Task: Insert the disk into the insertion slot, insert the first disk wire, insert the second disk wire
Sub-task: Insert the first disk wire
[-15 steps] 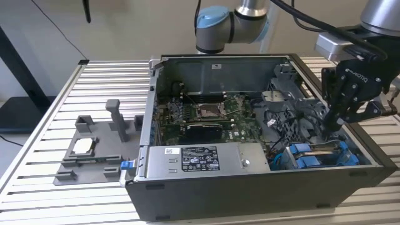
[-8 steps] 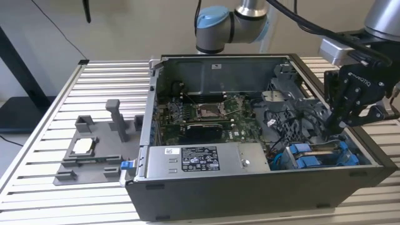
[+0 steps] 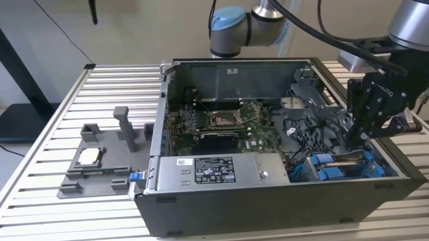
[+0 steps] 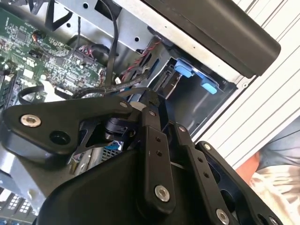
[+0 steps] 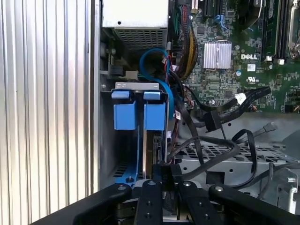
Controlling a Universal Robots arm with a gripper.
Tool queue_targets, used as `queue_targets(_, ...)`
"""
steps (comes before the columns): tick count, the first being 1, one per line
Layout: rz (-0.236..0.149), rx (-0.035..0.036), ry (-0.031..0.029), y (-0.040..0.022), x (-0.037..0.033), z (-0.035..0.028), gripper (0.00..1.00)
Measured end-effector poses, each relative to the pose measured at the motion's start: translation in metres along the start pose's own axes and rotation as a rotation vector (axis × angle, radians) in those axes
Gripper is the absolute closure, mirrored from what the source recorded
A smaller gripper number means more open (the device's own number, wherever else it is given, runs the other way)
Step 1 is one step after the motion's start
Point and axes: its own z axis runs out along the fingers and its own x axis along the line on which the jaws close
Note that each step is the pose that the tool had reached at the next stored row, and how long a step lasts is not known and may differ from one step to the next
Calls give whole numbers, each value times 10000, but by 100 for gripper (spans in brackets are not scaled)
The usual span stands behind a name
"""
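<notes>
- The open computer case lies on its side on a slatted table. The drive corner is at about 4 o'clock of the case in the exterior view.
- The gripper reaches down into that corner. In the first wrist view the gripper has its jaws drawn close together at a small dark piece where the wires meet. I cannot tell whether it is pinching that piece.
- The insertion slot sits beside the silver box, at about 7 o'clock from the gripper's tip in the exterior view.
- The disk is already down in the slot, standing on edge between the blue rails, and it also shows in the exterior view.
- The disk's long edge seems to run on a rough 9-to-3 o'clock line in the exterior view, from the blue tabs to the gripper. I judge that the gripper is over the end away from the tabs.
- The black wires loop loosely over the case floor beside the disk and gather at the gripper's tip.
</notes>
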Motion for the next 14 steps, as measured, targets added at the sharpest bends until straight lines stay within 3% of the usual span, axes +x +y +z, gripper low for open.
queue_targets(4,190,-38,-7,-2,2,21,81)
queue_targets(9,208,-150,-48,-43,11,47,81)
queue_targets(11,206,-247,-57,-59,17,53,81)
queue_targets(14,197,-454,-65,-90,29,60,81)
